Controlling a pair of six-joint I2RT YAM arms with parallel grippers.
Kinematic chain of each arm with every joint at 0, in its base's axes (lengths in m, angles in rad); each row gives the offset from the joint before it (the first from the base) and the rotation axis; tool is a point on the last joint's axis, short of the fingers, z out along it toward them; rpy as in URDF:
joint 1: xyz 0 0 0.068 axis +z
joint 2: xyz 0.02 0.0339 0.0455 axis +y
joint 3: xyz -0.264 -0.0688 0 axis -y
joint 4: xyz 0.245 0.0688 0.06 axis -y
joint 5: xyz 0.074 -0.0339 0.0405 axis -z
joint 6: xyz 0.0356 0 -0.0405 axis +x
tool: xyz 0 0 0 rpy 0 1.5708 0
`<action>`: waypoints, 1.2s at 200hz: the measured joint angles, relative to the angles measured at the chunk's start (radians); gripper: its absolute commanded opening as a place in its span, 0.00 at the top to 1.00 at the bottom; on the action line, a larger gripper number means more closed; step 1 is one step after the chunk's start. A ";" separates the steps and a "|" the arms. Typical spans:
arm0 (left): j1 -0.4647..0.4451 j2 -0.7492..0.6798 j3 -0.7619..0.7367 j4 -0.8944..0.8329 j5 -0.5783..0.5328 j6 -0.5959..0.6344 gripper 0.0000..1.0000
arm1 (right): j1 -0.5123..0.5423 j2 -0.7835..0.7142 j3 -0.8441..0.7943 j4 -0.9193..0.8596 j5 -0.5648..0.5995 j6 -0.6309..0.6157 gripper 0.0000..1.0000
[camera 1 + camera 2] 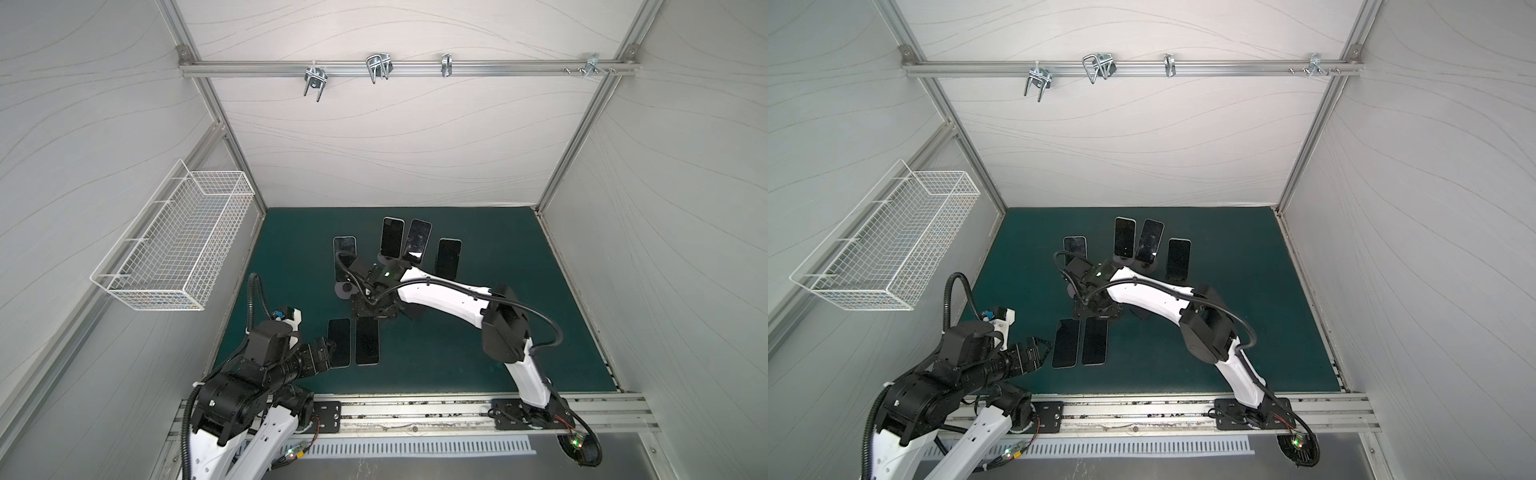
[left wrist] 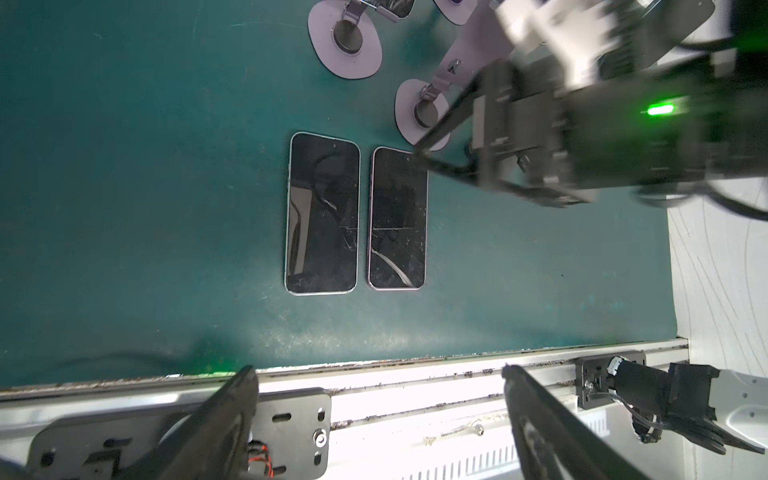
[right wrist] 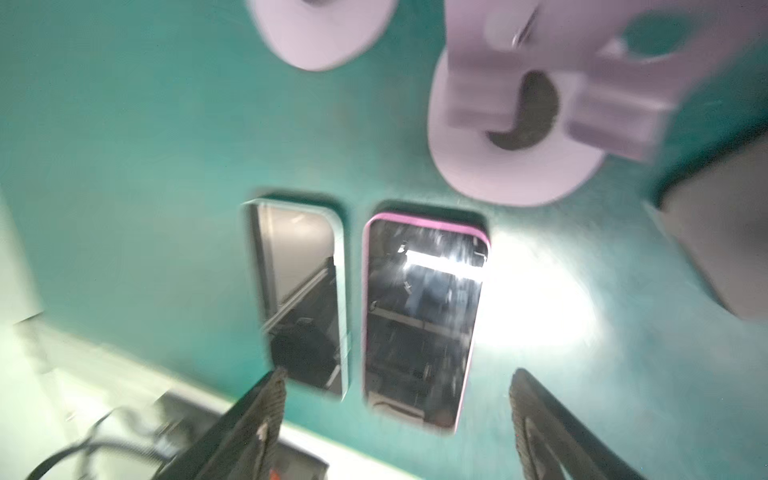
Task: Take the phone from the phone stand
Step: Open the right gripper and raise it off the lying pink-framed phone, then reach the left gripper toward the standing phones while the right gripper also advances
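Several phones stand upright on stands at the back of the green mat (image 1: 498, 332), among them one (image 1: 392, 237) beside another (image 1: 417, 241). Two phones lie flat near the front: a pale-rimmed one (image 2: 322, 212) (image 3: 303, 291) and a pink-rimmed one (image 2: 397, 218) (image 3: 419, 316). My right gripper (image 3: 399, 374) (image 1: 374, 309) hangs open just above the flat pair, holding nothing. An empty lilac stand (image 3: 511, 137) (image 2: 422, 110) sits just behind them. My left gripper (image 2: 378, 370) (image 1: 332, 345) is open and empty by the front left of the flat phones.
The stand base (image 2: 345, 41) of the leftmost upright phone sits to the left of the right gripper. A white wire basket (image 1: 174, 249) hangs on the left wall. A metal rail (image 1: 415, 409) runs along the mat's front edge. Hooks (image 1: 376, 66) hang on the back bar.
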 measured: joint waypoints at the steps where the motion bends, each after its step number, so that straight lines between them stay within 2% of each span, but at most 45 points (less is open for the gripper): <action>1: 0.000 0.000 0.002 0.000 0.000 0.000 0.08 | 0.000 -0.005 -0.002 0.000 0.000 0.000 0.15; 65: 0.000 0.077 0.214 -0.003 -0.041 0.099 0.12 | -0.014 -0.477 -0.277 0.023 0.006 -0.057 0.23; 95: 0.000 0.170 0.226 0.064 -0.032 0.146 0.17 | -0.076 -0.692 -0.407 0.044 -0.006 -0.118 0.28; 130: 0.000 0.324 0.211 0.200 0.006 0.181 0.22 | -0.123 -0.878 -0.513 0.071 -0.007 -0.198 0.32; 179: 0.000 0.499 0.161 0.419 0.064 0.253 0.21 | -0.196 -0.995 -0.661 0.154 -0.035 -0.345 0.35; 240: 0.000 0.603 0.128 0.707 0.165 0.470 0.20 | -0.311 -1.001 -0.726 0.305 -0.167 -0.602 0.32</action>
